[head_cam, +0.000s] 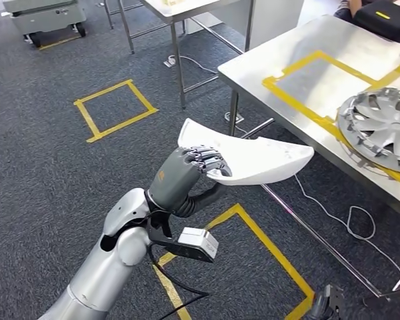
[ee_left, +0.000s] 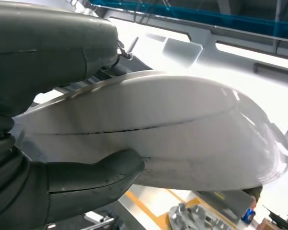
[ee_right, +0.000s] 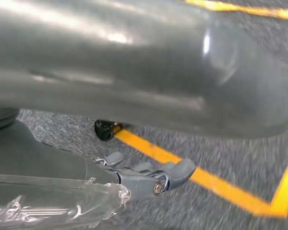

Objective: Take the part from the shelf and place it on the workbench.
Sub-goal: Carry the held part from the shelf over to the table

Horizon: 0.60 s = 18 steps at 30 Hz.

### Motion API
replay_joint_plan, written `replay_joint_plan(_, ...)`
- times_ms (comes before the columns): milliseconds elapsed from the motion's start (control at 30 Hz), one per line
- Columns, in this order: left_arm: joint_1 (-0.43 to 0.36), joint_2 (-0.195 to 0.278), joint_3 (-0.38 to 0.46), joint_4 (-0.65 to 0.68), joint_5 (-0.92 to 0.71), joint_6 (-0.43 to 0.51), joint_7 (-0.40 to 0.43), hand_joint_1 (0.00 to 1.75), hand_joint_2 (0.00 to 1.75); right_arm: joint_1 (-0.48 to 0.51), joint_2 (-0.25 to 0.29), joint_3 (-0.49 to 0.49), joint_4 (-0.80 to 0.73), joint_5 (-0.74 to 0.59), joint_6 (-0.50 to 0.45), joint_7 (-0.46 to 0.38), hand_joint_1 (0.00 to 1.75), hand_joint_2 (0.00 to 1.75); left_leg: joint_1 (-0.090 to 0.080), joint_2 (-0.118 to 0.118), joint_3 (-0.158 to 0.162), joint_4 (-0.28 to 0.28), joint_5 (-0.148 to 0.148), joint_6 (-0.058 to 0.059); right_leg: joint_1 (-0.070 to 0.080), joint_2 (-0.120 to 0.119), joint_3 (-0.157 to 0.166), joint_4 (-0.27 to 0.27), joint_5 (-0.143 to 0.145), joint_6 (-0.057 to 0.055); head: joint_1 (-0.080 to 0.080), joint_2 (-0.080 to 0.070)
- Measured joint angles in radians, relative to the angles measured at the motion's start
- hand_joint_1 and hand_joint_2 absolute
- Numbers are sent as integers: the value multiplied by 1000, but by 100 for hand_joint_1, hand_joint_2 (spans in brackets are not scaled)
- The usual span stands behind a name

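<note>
A white curved part (head_cam: 253,157) hangs in the air in the head view, held flat with its pointed tip toward the steel workbench (head_cam: 253,63). My left hand (head_cam: 188,175) grips its near edge, fingers over the top and thumb beneath. The tip hovers beside the bench's front edge, higher than the tabletop. Close up in the left wrist view, the part (ee_left: 164,129) lies across my left hand (ee_left: 33,191), with the thumb (ee_left: 99,175) pressed under it. My right hand (head_cam: 329,303) hangs low at the bottom right. Over the carpet its fingers (ee_right: 161,175) lie stretched out, holding nothing.
A silver wheel cover (head_cam: 381,127) lies on the bench's right side, beside a yellow tape rectangle (head_cam: 319,83). A black case (head_cam: 384,17) sits at the far corner near a person's arm. Yellow floor squares (head_cam: 115,110), a white cable (head_cam: 357,223) and another table (head_cam: 183,10) surround me.
</note>
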Motion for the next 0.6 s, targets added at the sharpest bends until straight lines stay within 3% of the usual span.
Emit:
replay_joint_plan(67, -11, -3, -1, 22, -2, 2, 17, 175, 175, 4, 0, 0, -1, -4, 3, 0, 0, 0, -3, -32, -62, 132, -55, 5, 3, 23, -10, -1, 5, -11, -1, 0)
replay_joint_plan(100, -15, -5, -1, 35, -2, 3, 25, 175, 175, 9, 0, -1, -2, -6, 4, -1, 0, 0, -5, -39, -81, 173, -63, 10, 6, 36, -13, -1, 8, -13, -2, 0)
replay_joint_plan(133, -16, -7, -1, 44, -2, 3, 30, 175, 175, 14, 0, -1, -2, -7, 5, -1, 0, 0, -8, -43, -81, 178, -52, 16, 9, 49, -15, -1, 9, -15, -1, 0)
replay_joint_plan(200, -22, -15, -2, 59, -2, 4, 35, 175, 175, 25, 1, -2, -3, -8, 8, -2, 0, 0, -16, -67, -29, 89, 5, 36, 12, 76, -14, -1, 12, -13, -1, 0)
replay_joint_plan(267, -34, -24, -2, 69, -1, 6, 36, 175, 175, 33, 4, -2, -3, -8, 11, -4, 0, 0, -23, -112, 45, -36, 40, 54, 13, 101, -13, 0, 11, -6, -2, 0)
replay_joint_plan(300, -38, -27, -3, 74, -1, 7, 37, 175, 175, 36, 6, -3, -4, -8, 13, -5, 0, 0, -24, -128, 70, -79, 36, 56, 12, 112, -14, 0, 10, -1, -2, 0)
replay_joint_plan(367, -41, -35, -3, 83, -1, 9, 38, 175, 175, 46, 5, -3, -5, -8, 17, -7, 0, 0, -22, -121, 95, -117, 15, 56, 14, 129, -13, 5, 13, 9, -4, 0)
replay_joint_plan(400, -41, -41, -3, 87, -1, 9, 39, 175, 175, 51, 3, -3, -6, -8, 18, -7, 0, 0, -21, -112, 107, -126, 7, 58, 15, 121, -14, 11, 12, 12, -3, 0)
replay_joint_plan(467, -44, -50, -3, 92, -2, 9, 39, 175, 175, 55, 1, -3, -7, -10, 20, -8, 0, 0, -21, -88, 135, -136, -4, 67, 22, 70, -39, 59, 1, 18, 2, 0)
replay_joint_plan(533, -46, -53, -3, 97, -1, 9, 45, 175, 175, 56, 0, -3, -7, -10, 26, -8, 0, 0, -22, -64, 161, -140, -22, 68, 24, 21, -111, 167, -24, 22, 5, 0)
replay_joint_plan(600, -46, -53, -3, 106, 1, 11, 62, 175, 175, 65, -1, -3, -8, -9, 35, -6, 0, 0, -19, -43, 194, -142, -49, 64, 18, 7, -189, 251, -58, 30, 5, 0)
